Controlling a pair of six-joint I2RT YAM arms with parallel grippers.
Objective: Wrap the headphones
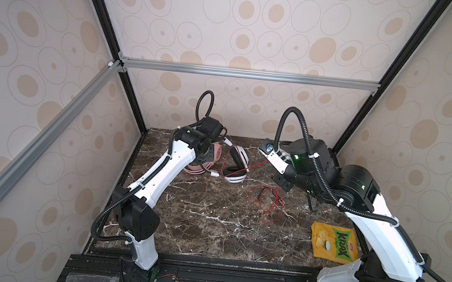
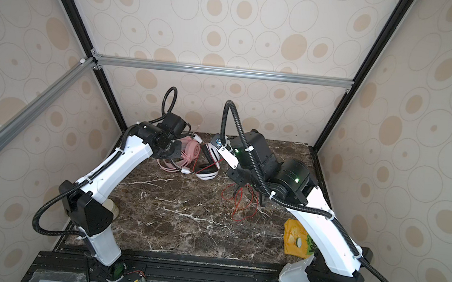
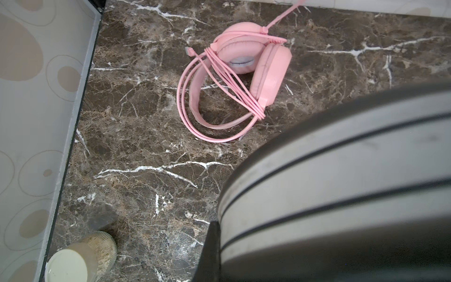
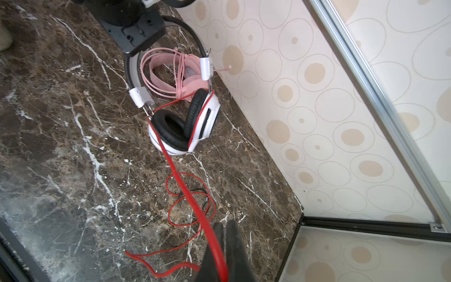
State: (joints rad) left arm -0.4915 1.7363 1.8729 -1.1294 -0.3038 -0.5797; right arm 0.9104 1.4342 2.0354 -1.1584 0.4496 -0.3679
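white-shelled arms (image 1: 158,174) with black joints (image 1: 139,218), ribbed black hoses (image 1: 278,127), green lights (image 1: 295,156).

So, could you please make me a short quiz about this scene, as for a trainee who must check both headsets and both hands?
1. True or false: the pink cable is wound around the pink headset.
2. The right hand is shut on the red cable. Where is the rest of that cable? A. in loose loops on the marble table; B. hanging over the front edge; C. rolled on a spool.
3. Fill in: the left hand is shut on the white-and-black headset's ____.
Key: 1 true; 2 A; 3 headband.
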